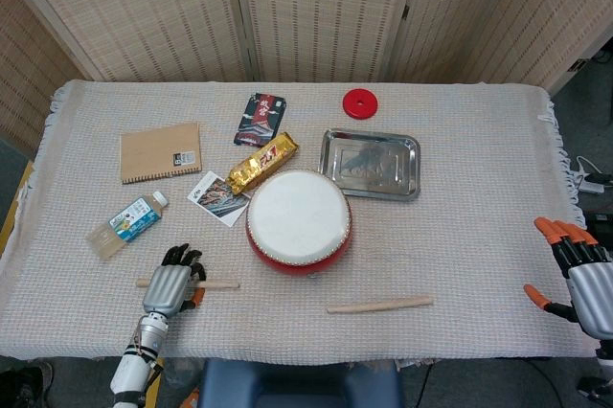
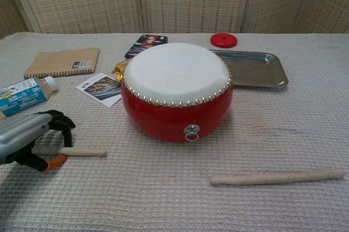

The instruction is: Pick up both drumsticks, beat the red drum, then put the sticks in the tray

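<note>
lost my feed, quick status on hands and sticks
Left hand over left drumstick, grip unconfirmed. Right hand open at table edge. Right drumstick untouched. Nothing blocking.

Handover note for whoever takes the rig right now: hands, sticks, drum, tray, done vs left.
Left hand: over the near-left drumstick, fingers arched across it; whether it grips the stick cannot be told, and the stick lies flat on the cloth.
Right hand: open, fingers spread, holds nothing, off the table's right edge.
Second drumstick: on the cloth in front of the red drum, untouched.
Tray: behind and right of the drum, no sticks in it.
Done: nothing lifted.
Left: grasp both sticks, beat the drum, put the sticks in the tray.
</note>
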`<state>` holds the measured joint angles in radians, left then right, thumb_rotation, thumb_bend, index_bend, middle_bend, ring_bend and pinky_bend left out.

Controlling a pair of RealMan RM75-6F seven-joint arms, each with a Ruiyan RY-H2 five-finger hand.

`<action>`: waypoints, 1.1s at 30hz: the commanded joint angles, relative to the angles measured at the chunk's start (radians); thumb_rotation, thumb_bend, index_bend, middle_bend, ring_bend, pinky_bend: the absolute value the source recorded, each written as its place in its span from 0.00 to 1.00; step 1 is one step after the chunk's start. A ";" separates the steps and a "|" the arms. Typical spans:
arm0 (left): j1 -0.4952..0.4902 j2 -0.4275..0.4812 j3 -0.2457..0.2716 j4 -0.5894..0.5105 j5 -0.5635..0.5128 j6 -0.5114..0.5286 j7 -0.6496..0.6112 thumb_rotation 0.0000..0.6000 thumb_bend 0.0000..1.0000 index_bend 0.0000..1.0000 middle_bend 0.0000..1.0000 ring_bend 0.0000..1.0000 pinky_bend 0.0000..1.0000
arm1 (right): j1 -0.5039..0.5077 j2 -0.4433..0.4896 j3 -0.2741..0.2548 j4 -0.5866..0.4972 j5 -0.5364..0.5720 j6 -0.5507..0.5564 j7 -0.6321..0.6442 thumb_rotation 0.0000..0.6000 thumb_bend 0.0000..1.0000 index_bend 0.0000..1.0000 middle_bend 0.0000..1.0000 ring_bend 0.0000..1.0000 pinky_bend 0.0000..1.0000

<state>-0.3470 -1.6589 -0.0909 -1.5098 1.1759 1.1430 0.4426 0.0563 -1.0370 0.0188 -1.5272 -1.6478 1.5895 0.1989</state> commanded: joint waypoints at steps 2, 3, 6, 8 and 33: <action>0.025 0.019 -0.002 -0.019 0.075 0.040 -0.193 1.00 0.47 0.62 0.30 0.12 0.11 | -0.003 0.003 0.000 -0.004 -0.002 0.005 -0.002 1.00 0.12 0.00 0.10 0.00 0.15; 0.030 0.033 -0.003 -0.030 0.095 0.043 -0.253 1.00 0.47 0.62 0.31 0.14 0.13 | -0.004 0.005 0.000 -0.006 -0.003 0.007 -0.002 1.00 0.12 0.00 0.10 0.00 0.15; 0.053 0.082 -0.017 -0.054 0.169 0.090 -0.475 1.00 0.47 0.62 0.36 0.19 0.20 | -0.006 0.009 0.000 -0.014 -0.006 0.014 -0.006 1.00 0.12 0.00 0.10 0.00 0.15; 0.063 0.102 -0.024 -0.048 0.211 0.117 -0.606 1.00 0.47 0.62 0.38 0.21 0.24 | -0.007 0.010 0.000 -0.019 -0.008 0.016 -0.007 1.00 0.12 0.00 0.10 0.00 0.15; 0.041 0.167 -0.102 0.103 0.180 -0.124 -1.966 1.00 0.50 0.45 0.48 0.41 0.46 | -0.008 0.015 -0.002 -0.056 -0.006 0.004 -0.046 1.00 0.12 0.00 0.10 0.00 0.15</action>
<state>-0.3003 -1.4897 -0.1866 -1.4323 1.3525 1.0435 -1.4795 0.0487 -1.0218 0.0171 -1.5832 -1.6537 1.5936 0.1526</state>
